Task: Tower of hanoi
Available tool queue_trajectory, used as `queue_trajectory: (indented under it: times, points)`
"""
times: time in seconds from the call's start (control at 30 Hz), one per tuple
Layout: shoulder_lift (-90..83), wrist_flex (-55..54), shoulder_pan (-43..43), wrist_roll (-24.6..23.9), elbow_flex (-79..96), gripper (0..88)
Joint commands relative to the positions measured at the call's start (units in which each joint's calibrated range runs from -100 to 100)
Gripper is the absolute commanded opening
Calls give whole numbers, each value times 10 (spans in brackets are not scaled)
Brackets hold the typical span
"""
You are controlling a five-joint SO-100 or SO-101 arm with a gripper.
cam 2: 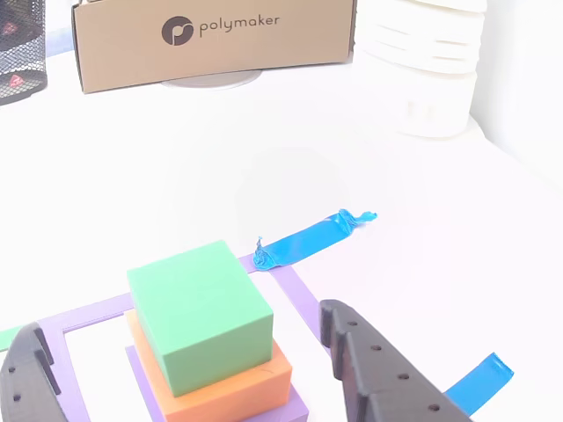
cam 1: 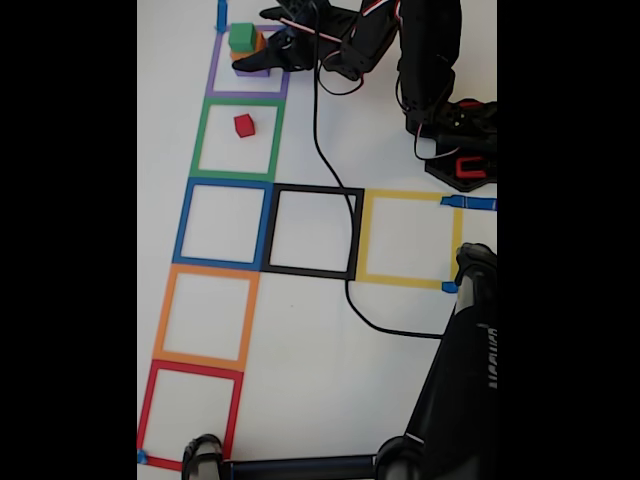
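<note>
Stack sits in the purple tape square (cam 1: 248, 68) at the top of the fixed view: green cube (cam 2: 201, 315) on orange cube (cam 2: 230, 389) on purple cube (cam 2: 295, 410). Red cube (cam 1: 244, 125) is apart, alone in the green tape square (cam 1: 238, 140) next down. Hand (cam 2: 189, 365) is wide open, a finger (cam 2: 378, 374) on each side of the stack, gripping nothing. Arm (cam 1: 390, 40) reaches in from the right across the white table (cam 1: 320, 340). Polymaker cardboard box (cam 2: 211, 40) stands well behind in the other view.
</note>
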Motion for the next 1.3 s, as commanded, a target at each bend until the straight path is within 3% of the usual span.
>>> queue_trajectory:
  times: [0.0,0.6,1.27]
  points:
    - [0,-15,-12,0,-28,367]
    - [60,-41,-32,0,-66,337]
    - [69,-37,-46,0,-69,185]
